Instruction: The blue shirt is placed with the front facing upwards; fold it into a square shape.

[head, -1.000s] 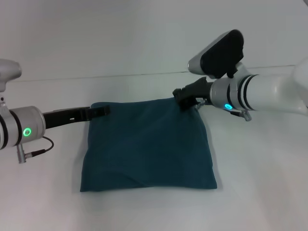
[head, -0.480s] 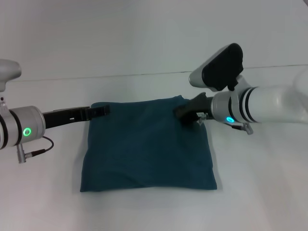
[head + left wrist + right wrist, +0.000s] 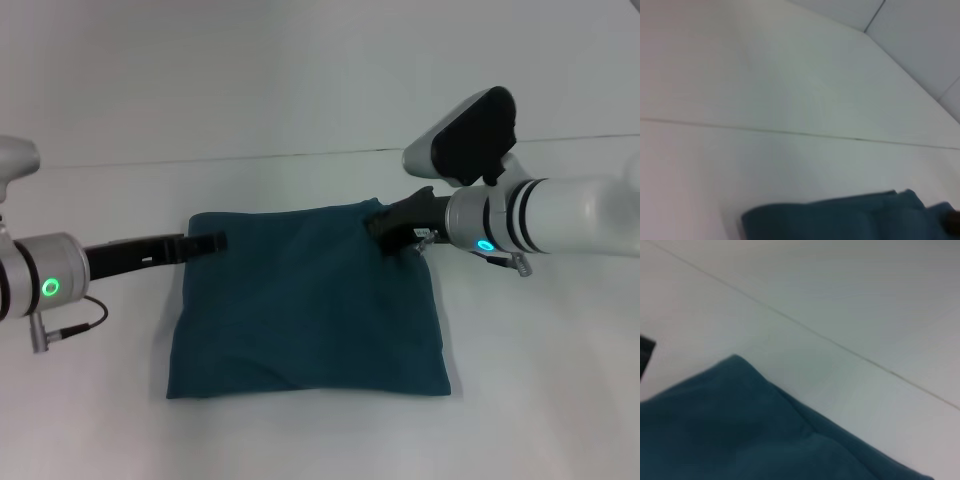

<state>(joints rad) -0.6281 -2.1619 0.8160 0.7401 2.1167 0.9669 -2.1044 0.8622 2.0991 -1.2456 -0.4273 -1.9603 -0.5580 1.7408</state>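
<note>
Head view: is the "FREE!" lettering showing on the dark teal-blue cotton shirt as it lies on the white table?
No, the dark teal-blue cotton shirt lies folded into a rough square, showing only plain teal fabric.

Left gripper point(image 3: 207, 242) low, reaching inward from the left, right gripper point(image 3: 385, 222) opposite

We saw the blue shirt point(image 3: 305, 305) as soft matt cloth, a bit rumpled along its edges. The counter point(image 3: 300, 120) looked smooth, white and matt with one thin seam. Both arms had glossy white plastic shells and brushed silvery metal rings, with matt black parts up front.
</note>
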